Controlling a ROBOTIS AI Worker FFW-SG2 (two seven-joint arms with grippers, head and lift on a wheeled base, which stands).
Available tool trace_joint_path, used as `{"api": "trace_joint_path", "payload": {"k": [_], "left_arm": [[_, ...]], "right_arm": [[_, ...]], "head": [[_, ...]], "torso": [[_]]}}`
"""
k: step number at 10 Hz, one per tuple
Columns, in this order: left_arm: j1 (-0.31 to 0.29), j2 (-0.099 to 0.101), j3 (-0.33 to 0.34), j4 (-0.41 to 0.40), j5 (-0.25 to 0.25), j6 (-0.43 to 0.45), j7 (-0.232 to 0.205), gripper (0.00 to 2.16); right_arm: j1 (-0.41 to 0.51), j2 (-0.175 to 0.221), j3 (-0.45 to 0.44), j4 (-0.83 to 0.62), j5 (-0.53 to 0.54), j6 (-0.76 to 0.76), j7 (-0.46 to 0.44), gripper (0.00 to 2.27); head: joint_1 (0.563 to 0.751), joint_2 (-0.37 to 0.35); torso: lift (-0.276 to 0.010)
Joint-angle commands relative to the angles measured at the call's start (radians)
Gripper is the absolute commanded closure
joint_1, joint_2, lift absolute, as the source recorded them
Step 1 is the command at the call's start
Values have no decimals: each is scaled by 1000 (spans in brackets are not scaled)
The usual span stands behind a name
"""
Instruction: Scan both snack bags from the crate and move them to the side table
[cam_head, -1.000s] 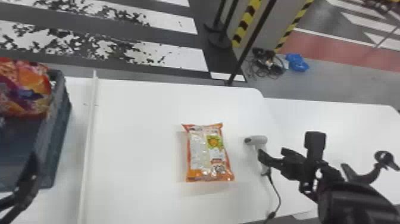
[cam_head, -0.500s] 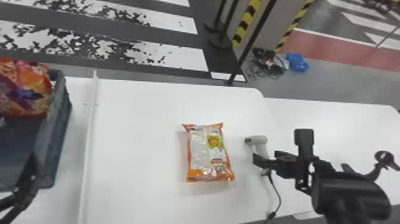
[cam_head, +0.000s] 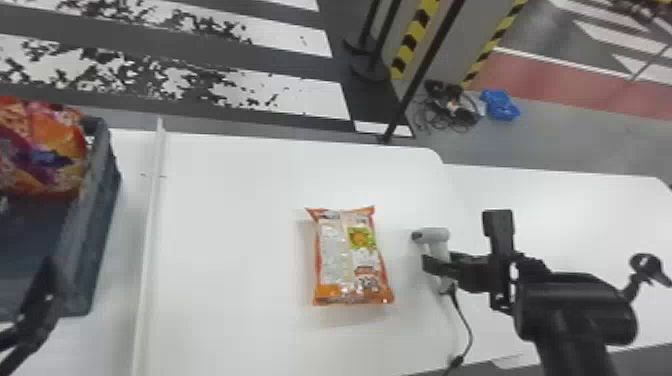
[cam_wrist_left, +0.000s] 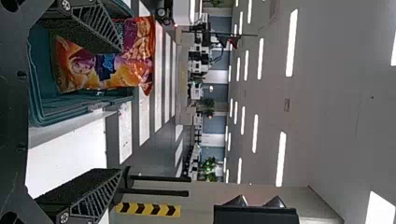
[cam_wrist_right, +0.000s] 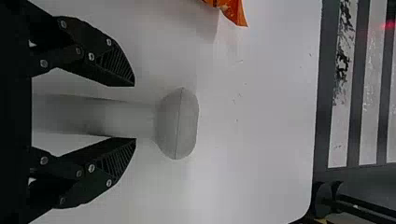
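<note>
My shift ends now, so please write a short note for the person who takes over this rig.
Left tool: open, at the crate.
Right tool: open, fingers either side of the scanner.
Bags: one bag on the middle table, the other bag in the crate.
Done: one bag is out; whether scanned, I cannot tell.
To do, probably: grip scanner, scan, move both bags to side table.

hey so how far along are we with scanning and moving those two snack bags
Looks early. One orange snack bag is out, lying on the white table; whether it's scanned I can't tell. Nothing is gripped: the right gripper is open around the scanner's handle. Left: probably scanning that bag, then the one in the crate, and moving both to the side table.
</note>
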Motion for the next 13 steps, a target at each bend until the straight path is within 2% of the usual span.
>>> {"api": "trace_joint_path", "payload": {"k": [1,3,5,9,13], "left_arm": [[0,0,0,0,1,0,0,83],[2,0,0,-3,1,0,-2,83],[3,0,0,-3,1,0,0,83],[6,0,0,-11,-1,0,-2,83],[8,2,0,-11,-1,3,-2,83]], "right_arm": [[-2,0,0,2,2,23,-8,2051],[7,-3,-1,-14,15,26,-6,2246],[32,8,-18,-78,15,48,-8,2246],[99,40,-8,-331,-18,213,-2,2246],[99,75,72,-449,-18,311,13,2246]], "head": [[695,-350],[695,-350],[695,-350],[695,-350],[695,-274]], "torso": [[-75],[-75],[-75],[-75],[-75]]}}
